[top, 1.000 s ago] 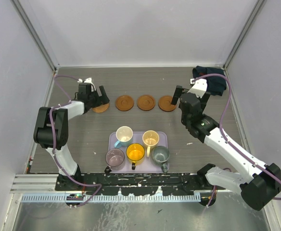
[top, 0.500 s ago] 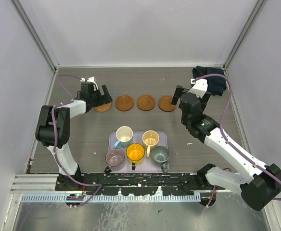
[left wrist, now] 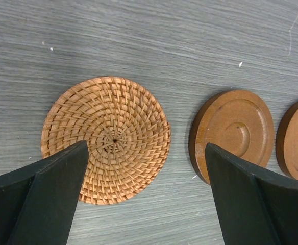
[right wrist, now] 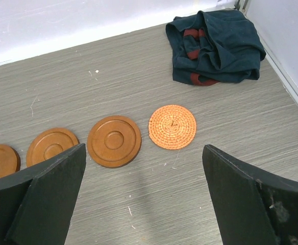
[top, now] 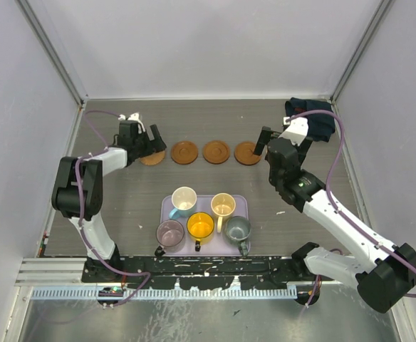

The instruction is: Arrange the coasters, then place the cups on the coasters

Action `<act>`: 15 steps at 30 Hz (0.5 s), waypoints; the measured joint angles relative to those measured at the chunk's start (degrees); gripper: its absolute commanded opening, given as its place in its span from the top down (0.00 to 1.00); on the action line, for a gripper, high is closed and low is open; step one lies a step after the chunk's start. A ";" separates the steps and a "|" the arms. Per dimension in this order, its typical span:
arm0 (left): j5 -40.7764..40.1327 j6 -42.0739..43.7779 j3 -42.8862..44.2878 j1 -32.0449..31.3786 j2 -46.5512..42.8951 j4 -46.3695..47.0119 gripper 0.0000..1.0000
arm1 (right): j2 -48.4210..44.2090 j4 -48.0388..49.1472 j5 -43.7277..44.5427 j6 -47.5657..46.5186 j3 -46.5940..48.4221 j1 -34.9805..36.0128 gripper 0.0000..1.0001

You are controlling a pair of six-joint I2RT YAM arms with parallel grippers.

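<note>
Five coasters lie in a row across the far half of the table. Three are brown wooden discs (top: pixel 185 152) (top: pixel 216 151) (top: pixel 248 153). A woven coaster (left wrist: pixel 105 139) at the left end lies below my open left gripper (left wrist: pixel 145 153), beside a wooden one (left wrist: pixel 236 133). The woven coaster (right wrist: pixel 172 126) at the right end lies ahead of my open right gripper (right wrist: pixel 144 148); in the top view that gripper (top: pixel 279 142) hides it. Five cups stand on the lavender tray (top: pixel 242 205): white-blue (top: pixel 184 199), cream (top: pixel 223 204), purple (top: pixel 170 232), orange (top: pixel 200 225), grey-green (top: pixel 238 229). Neither gripper holds anything.
A crumpled dark blue and red cloth (top: pixel 311 117) lies in the back right corner, just beyond the right gripper. White walls close the table in on the left, back and right. The arm bases stand along the near edge in front of the tray.
The left gripper has edged slightly to the right over the left woven coaster. The right arm and the cups have not moved.
</note>
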 measured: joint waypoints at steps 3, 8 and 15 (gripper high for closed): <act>-0.02 0.00 0.00 0.00 -1.62 -0.22 0.02 | 0.02 0.00 0.00 0.04 -0.22 0.00 0.00; -0.44 0.15 0.13 0.00 -8.31 -0.28 0.02 | 0.48 0.07 0.68 1.07 -0.76 0.00 0.00; -2.32 0.59 0.22 0.00 -17.97 -2.36 0.02 | 1.29 -0.17 2.71 2.58 -1.09 0.00 0.00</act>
